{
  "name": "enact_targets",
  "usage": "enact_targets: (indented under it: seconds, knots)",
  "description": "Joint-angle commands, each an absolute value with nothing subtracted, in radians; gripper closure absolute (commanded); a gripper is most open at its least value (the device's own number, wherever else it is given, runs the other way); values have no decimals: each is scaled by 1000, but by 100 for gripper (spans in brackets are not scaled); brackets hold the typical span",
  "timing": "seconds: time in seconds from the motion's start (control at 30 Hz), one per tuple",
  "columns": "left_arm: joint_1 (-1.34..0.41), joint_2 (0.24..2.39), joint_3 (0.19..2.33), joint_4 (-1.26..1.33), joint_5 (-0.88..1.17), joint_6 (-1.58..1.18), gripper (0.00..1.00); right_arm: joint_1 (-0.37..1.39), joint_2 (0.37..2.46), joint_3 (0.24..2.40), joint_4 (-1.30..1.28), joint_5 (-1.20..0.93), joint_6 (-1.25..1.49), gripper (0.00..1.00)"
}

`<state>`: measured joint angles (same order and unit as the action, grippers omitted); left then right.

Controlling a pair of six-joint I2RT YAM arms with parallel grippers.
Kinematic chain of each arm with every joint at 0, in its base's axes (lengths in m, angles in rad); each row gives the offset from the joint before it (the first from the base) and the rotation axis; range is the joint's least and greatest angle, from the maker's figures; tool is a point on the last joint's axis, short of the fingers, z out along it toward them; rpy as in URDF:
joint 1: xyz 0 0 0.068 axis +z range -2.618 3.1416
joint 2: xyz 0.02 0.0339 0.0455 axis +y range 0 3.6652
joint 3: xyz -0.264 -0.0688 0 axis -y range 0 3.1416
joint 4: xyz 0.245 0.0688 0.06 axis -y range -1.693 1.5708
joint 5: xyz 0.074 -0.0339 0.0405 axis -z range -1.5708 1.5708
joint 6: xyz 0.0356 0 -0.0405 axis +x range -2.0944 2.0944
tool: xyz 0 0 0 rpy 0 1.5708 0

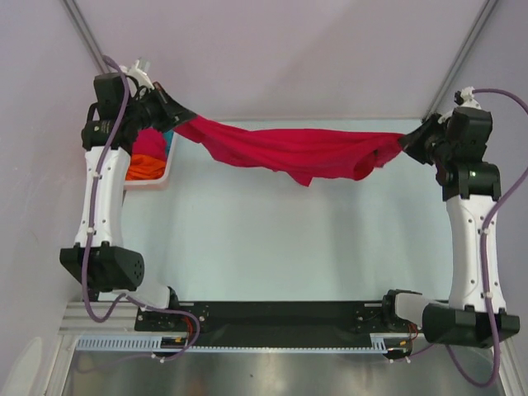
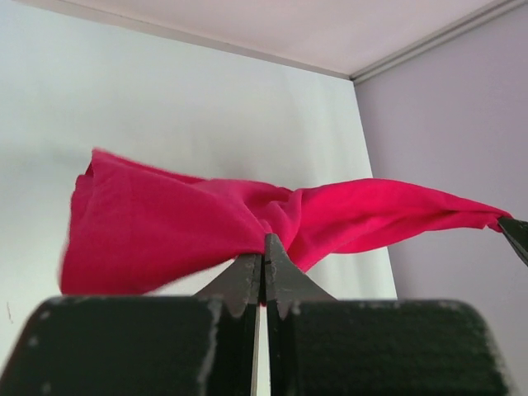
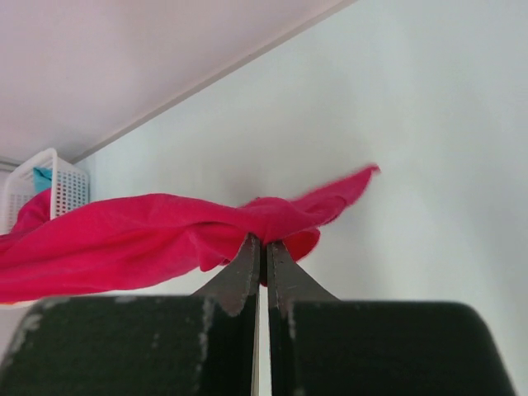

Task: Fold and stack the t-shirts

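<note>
Hanging midair, crimson t-shirt [image 1: 297, 153], both ends pinched

Overhead view of the table [image 1: 272, 247]; two close, opposed wrist views along the shared crimson t-shirt [image 1: 289, 153]

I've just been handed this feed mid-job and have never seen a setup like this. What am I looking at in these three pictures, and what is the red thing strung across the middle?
Two white robot arms are bolted at the near edge of a pale table. The wide picture looks down from above and behind them. The other two come from a camera on each wrist, looking along that arm's own black fingers. The left gripper and the right gripper are each shut on one end of a crimson t-shirt, which is stretched between them, bunched and sagging in the middle. At the far left stands a white mesh basket holding an orange shirt and a teal shirt.
</note>
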<state>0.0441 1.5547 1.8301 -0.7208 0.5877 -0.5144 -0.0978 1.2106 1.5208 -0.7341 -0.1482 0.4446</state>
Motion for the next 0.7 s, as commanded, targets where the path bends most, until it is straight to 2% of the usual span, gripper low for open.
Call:
enact_targets:
  seconds: [0.0, 0.13, 0.27, 0.4, 0.5, 0.6, 0.67]
  knots:
    - [51, 1407, 1798, -695, 650, -503, 96, -101, 1091, 1529, -778, -158, 445, 100]
    - [49, 1267, 1766, -698, 669, -521, 97, -100, 979, 1543, -828, -186, 449, 100]
    - [49, 1201, 1782, -715, 670, -531, 98, -100, 951, 1549, -851, -215, 456, 100]
    - [49, 1200, 1758, -719, 635, -522, 98, -100, 959, 1439, -815, -251, 469, 100]
    - [51, 1242, 1659, -700, 618, -509, 99, -101, 960, 1277, -729, -288, 495, 100]
    - [51, 1285, 1412, -580, 603, -546, 100, -98, 991, 1121, -647, -330, 526, 100]
    - [51, 1344, 1321, -496, 627, -581, 100, -81, 1003, 1051, -591, -328, 534, 100]
